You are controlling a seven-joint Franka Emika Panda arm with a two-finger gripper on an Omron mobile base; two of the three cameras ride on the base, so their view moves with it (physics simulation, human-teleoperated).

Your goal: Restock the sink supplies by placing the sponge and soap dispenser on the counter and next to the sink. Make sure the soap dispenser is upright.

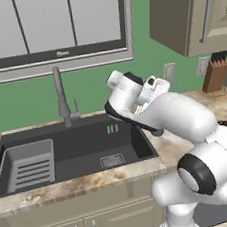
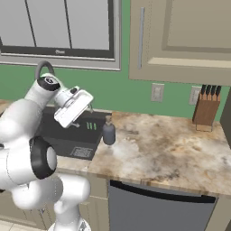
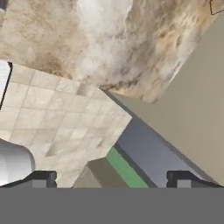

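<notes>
Soap dispenser (image 2: 108, 131) stands upright on the counter (image 2: 171, 149), just beside the right edge of the sink (image 1: 89, 148), apart from the gripper. The gripper (image 3: 113, 178) hangs released, its two fingertips (image 3: 43, 178) spread wide with nothing between them, above the counter's front edge and the tiled floor (image 3: 52, 113). A knife block (image 2: 206, 108) sits far along the counter against the green wall.
</notes>
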